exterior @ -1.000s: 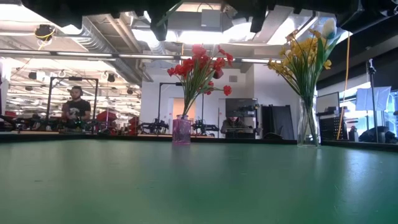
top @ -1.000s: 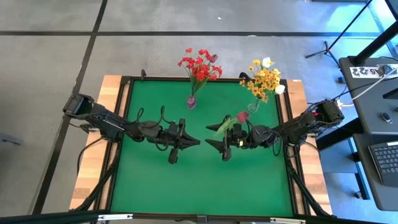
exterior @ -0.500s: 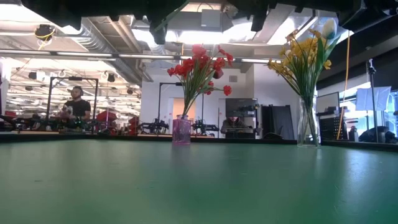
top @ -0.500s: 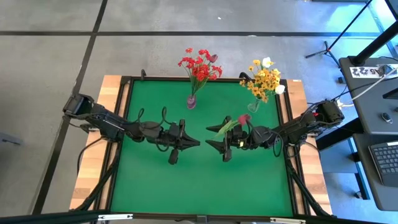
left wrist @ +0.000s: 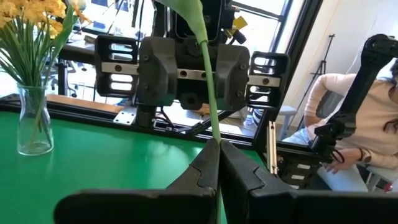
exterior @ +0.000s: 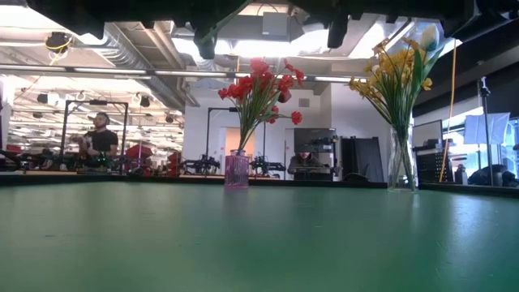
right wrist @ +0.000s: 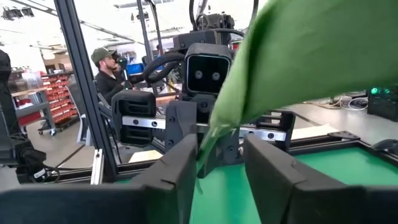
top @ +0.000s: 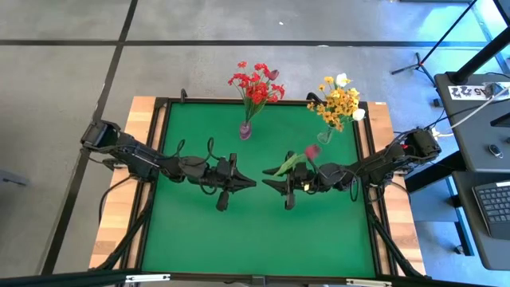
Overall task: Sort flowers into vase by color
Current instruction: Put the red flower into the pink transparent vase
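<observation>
**Two grippers meeting over one stem at mid-table**

The left gripper and right gripper are facing tip to tip above the green mat. The left is pinching clenched on the dark red bud flower, its thin stem slanting far-right; the right's fingers are bracketing the broad leaf, contact unclear. Farther back are standing the pink vase of red flowers and, right, the clear glass vase of yellow flowers.
</observation>
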Action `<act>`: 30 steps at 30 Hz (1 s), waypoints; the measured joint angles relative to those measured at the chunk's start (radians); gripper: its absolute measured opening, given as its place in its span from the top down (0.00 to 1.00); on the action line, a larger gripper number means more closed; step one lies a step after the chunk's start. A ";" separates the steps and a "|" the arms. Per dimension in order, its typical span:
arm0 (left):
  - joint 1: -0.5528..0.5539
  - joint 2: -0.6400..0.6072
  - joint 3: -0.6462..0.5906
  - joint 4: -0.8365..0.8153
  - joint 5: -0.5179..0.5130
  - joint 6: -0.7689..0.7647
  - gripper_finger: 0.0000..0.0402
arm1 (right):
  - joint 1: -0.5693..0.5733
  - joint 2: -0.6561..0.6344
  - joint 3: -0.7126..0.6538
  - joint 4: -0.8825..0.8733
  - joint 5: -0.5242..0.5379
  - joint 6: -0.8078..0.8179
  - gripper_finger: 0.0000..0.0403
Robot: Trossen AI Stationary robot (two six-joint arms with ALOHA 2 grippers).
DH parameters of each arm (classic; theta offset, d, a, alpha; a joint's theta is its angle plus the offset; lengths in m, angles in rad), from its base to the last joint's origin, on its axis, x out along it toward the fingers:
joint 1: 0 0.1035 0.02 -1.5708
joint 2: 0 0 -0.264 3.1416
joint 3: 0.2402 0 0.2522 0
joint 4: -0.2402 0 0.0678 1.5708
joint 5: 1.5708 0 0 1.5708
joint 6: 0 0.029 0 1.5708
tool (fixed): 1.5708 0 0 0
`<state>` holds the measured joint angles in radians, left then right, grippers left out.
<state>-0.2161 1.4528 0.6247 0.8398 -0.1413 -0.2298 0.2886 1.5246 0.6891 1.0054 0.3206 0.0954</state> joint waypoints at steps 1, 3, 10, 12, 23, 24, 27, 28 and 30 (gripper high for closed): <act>0.000 0.000 0.000 0.000 0.000 -0.001 1.00 | 0.000 0.000 0.000 0.000 0.000 0.003 0.69; 0.000 0.000 0.000 -0.002 0.000 -0.003 1.00 | 0.000 0.000 0.000 0.000 0.000 0.006 0.71; 0.000 -0.001 0.000 -0.052 -0.002 -0.019 1.00 | 0.000 0.000 -0.001 -0.015 -0.001 0.001 0.88; 0.000 -0.001 0.000 -0.054 -0.005 -0.024 1.00 | 0.000 0.000 -0.001 -0.014 -0.006 -0.002 0.95; 0.001 -0.001 -0.001 -0.110 0.000 -0.023 0.84 | 0.000 -0.001 -0.001 -0.047 -0.007 -0.011 0.98; 0.004 -0.001 -0.001 -0.110 -0.003 -0.022 0.81 | 0.000 -0.001 -0.001 -0.049 0.002 -0.011 0.98; 0.011 -0.007 -0.001 -0.109 -0.005 -0.023 0.74 | 0.000 -0.001 -0.001 -0.062 0.020 -0.002 0.98; 0.011 -0.008 -0.001 -0.104 -0.005 -0.023 0.72 | -0.001 -0.001 -0.001 -0.066 0.020 0.004 0.99; 0.011 -0.009 0.006 -0.116 -0.006 -0.023 0.68 | -0.001 -0.001 -0.001 -0.074 0.022 0.011 0.99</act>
<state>-0.2050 1.4437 0.6308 0.7242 -0.1471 -0.2523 0.2874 1.5234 0.6884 0.9312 0.3424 0.1064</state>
